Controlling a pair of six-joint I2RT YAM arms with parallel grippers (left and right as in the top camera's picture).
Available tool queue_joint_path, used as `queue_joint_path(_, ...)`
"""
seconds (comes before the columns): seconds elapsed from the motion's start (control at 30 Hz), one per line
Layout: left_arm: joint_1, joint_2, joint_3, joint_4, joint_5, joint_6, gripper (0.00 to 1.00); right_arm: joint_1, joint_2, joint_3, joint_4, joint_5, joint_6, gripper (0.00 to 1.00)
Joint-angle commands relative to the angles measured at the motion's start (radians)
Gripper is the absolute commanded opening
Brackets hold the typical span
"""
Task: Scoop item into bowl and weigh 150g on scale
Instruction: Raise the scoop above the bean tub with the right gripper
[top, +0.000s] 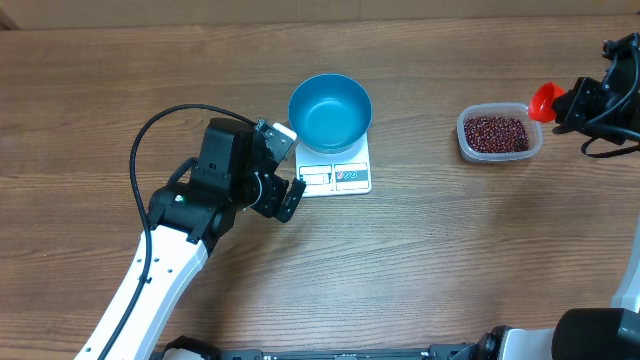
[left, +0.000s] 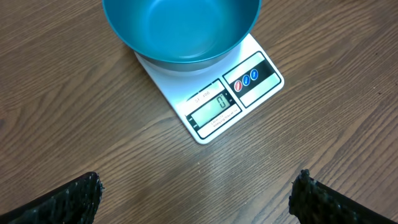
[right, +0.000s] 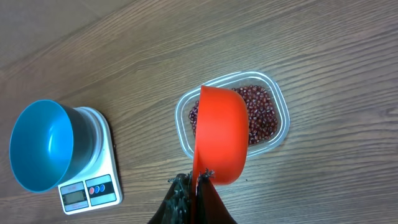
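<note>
The brown wood-grain table (top: 100, 80) carries the white scale (top: 345, 178) with the blue bowl (top: 330, 108) on it. Well apart, the beans (top: 497, 132) lie in a clear tub (top: 463, 140). Left jaws: spread wide, empty, beside the scale. Right jaws: closed on a red scoop (top: 542, 100) near the tub.

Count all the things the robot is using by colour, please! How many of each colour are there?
Blue: 1, the bowl
White: 1, the scale
Orange-red: 1, the scoop
Clear: 1, the tub
Dark red: 1, the pile of beans in the tub
Total: 5
</note>
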Motion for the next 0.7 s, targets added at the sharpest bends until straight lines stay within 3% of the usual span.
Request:
queue_joint_path(0.0, 0.004, -0.008, -0.003, 0.001, 0.011, 0.022, 1.00, 0.005, 0.000, 0.030, 0.001, 0.000, -0.020, 0.04)
queue_joint_path(0.67, 0.004, -0.008, -0.003, 0.001, 0.011, 0.022, 1.00, 0.005, 0.000, 0.030, 0.002, -0.043, -0.044, 0.04)
